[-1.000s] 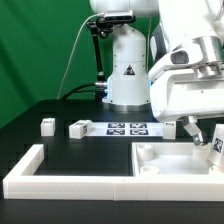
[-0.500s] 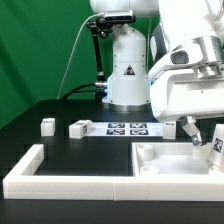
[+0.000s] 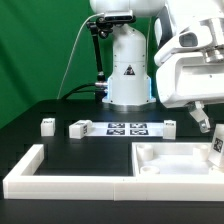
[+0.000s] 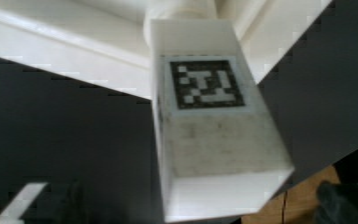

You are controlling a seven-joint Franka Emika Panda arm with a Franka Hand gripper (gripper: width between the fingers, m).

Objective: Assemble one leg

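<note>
Exterior view: leg stands upright at a corner of the tray-like top, far right of that view. Gripper hangs just above it, jaws spread, pinching nothing; wrist view centres the leg. Probably best: descend straight, close on its flat sides, keep it plumb while seating

Tool at exterior view's right, pointing down, jaws apart.
</note>
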